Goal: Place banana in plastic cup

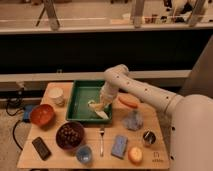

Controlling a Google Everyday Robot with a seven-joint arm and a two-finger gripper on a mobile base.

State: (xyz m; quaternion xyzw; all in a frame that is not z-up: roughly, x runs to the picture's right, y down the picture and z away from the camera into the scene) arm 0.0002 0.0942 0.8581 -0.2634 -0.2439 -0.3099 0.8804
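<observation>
The banana (98, 108) is pale yellow with two splayed pieces. It hangs just under my gripper (104, 100) over the front right part of the green tray (80, 92). The gripper is shut on its upper end, and its lower tip reaches the tray's front rim. The arm comes in from the right and bends down over the tray. The plastic cup (84, 154), a small translucent blue tumbler, stands at the table's front edge, in front of the dark bowl (70, 135) and left of the fork (101, 140).
On the table are a red bowl (41, 114), a white paper cup (56, 95), a phone (41, 148), an orange carrot-like stick (129, 101), a grey-blue crumpled bag (132, 120), a blue sponge (119, 146), an orange fruit (135, 155) and a metal cup (148, 137).
</observation>
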